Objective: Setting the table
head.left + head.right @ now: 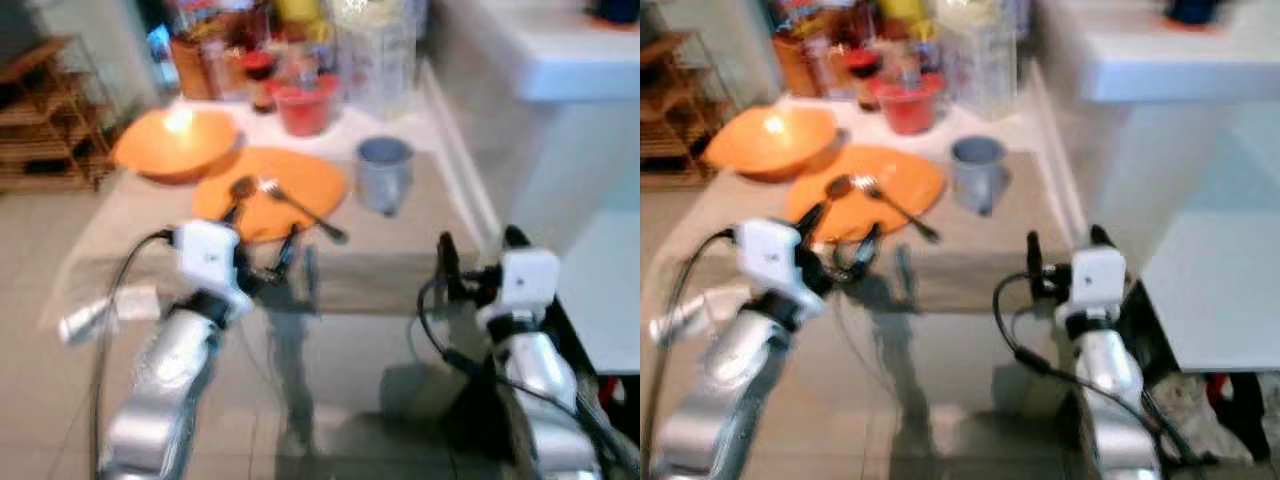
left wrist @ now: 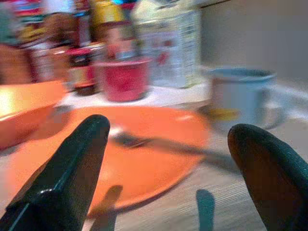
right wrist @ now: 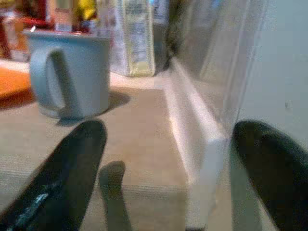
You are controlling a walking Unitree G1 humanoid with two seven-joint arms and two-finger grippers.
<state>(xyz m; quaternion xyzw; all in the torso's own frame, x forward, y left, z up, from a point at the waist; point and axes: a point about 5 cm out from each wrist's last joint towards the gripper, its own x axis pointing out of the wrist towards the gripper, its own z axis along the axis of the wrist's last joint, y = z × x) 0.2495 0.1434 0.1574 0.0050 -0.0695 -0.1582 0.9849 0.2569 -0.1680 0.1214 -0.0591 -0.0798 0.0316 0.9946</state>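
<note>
We see a flat orange plate [image 1: 275,190] centre frame on the tabletop [image 1: 400,260], a metal fork [image 1: 300,208] lying on it. Grey-blue mug [image 1: 384,175] sits just right of it. Left gripper [image 1: 262,245] at the plate's near edge and right gripper [image 1: 478,250] lower right, both jaws spread, empty.

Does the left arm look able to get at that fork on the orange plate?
Probably yes: the left gripper is open at the plate's near edge, with nothing between it and the fork.

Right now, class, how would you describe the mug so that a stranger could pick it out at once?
Start at the flat orange plate near the table's front edge. Just to its right stands the grey-blue cylindrical mug, apart from the plate. It is the only grey-blue vessel; the round orange bowl and red tub sit further back.
</note>
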